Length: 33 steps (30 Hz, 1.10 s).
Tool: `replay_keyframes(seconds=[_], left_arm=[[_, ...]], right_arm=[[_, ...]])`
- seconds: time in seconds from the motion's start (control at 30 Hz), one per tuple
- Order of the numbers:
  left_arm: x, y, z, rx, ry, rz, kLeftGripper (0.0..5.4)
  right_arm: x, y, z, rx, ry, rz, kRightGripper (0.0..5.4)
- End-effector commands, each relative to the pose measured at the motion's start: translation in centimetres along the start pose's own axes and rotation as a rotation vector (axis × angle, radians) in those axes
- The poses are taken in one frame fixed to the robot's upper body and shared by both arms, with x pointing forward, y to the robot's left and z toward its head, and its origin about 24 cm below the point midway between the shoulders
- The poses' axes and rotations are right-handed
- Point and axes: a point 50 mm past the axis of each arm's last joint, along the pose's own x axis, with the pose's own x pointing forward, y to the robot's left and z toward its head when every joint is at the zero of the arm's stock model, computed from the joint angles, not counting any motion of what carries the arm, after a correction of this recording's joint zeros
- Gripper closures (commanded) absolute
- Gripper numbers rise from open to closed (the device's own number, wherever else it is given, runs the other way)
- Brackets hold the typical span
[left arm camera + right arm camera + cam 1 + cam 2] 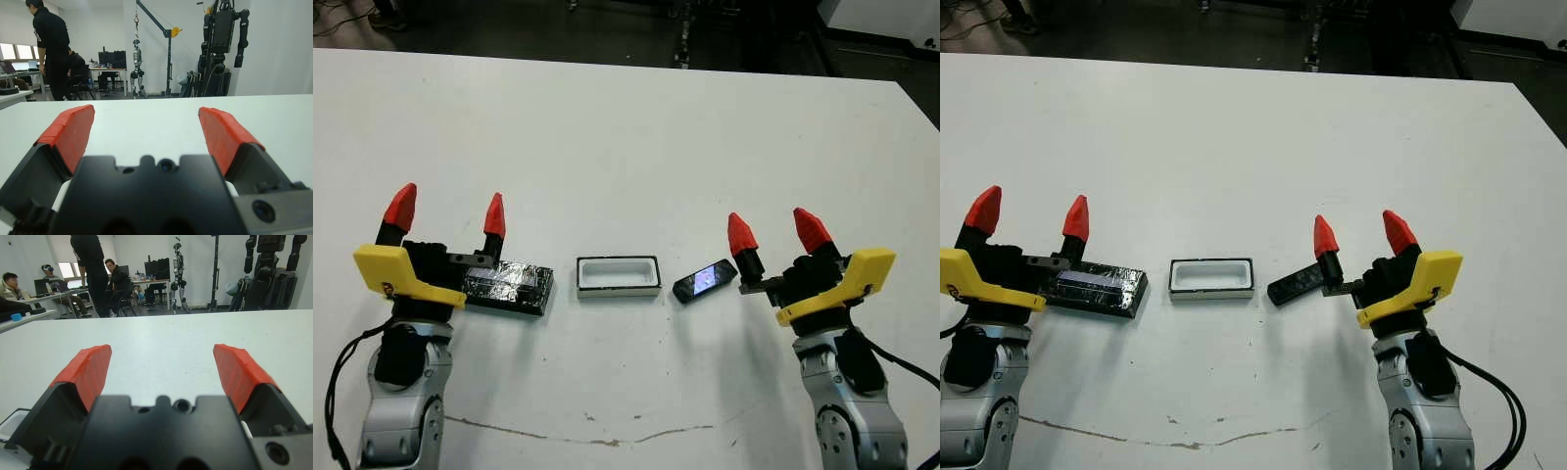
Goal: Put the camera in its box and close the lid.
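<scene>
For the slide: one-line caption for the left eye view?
Open grippers flank lid, empty box and camera lined up on the table.

Right end effector (161,374): both red-tipped fingers (88,369) spread wide apart, nothing between them. Bare white bench (161,333) stretches ahead of the tips. Beyond the bench's far edge: a standing person in black (90,269), seated people at desks (115,279), a small humanoid robot on a stand (177,271).
</scene>
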Motion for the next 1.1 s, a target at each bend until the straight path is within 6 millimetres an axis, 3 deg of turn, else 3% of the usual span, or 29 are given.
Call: replay_keyframes(seconds=[0.03,0.4,0.77,0.93,1.1], left_arm=[[-0.2,0.1,-0.3,-0.006,0.01,0.001,0.0],[-0.2,0.0,-0.4,-0.01,0.004,-0.004,0.0],[-0.1,-0.2,-0.3,-0.007,0.012,0.012,0.0],[-0.1,-0.3,-0.4,-0.028,0.014,0.013,0.0],[-0.1,-0.2,-0.3,-0.002,0.008,0.013,0.0]], right_arm=[[-0.3,-0.3,-0.2,-0.005,0.018,-0.007,0.01],[0.2,-1.1,0.4,-0.07,0.024,0.074,0.01],[6.0,-6.1,9.1,-0.52,0.103,0.559,0.01],[8.6,-5.8,11.1,-0.632,0.21,0.79,0.01],[10.3,-4.5,11.7,-0.761,0.344,1.021,0.01]])
